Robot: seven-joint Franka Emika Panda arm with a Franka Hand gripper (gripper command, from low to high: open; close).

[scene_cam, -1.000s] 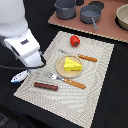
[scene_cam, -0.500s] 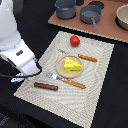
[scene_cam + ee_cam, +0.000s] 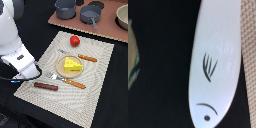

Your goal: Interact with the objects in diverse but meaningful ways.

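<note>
A white fish-like piece [image 3: 218, 65] with black gill, mouth and eye marks fills the wrist view, lying on a dark surface beside the woven mat edge [image 3: 249, 40]. A fingertip shows at the left edge there. In the exterior view my gripper [image 3: 24, 74] hangs low at the placemat's left edge, its jaws hidden by the white arm. A yellow cheese wedge [image 3: 72, 64] sits on the round tan plate [image 3: 60, 70]. A red tomato [image 3: 74, 41] lies farther back on the mat, and a brown sausage [image 3: 45, 86] lies near the front. The grey two-handled pot [image 3: 65, 8] stands on the board behind.
An orange-handled fork [image 3: 67, 80] and knife [image 3: 82, 56] flank the plate on the beige placemat [image 3: 95, 85]. On the wooden board [image 3: 110, 31] behind stand a grey saucepan [image 3: 90, 14] and a tan bowl [image 3: 123, 16]. Dark tabletop surrounds the mat.
The arm has sunk a little toward the placemat's left edge. The food pieces and cutlery lie where they were.
</note>
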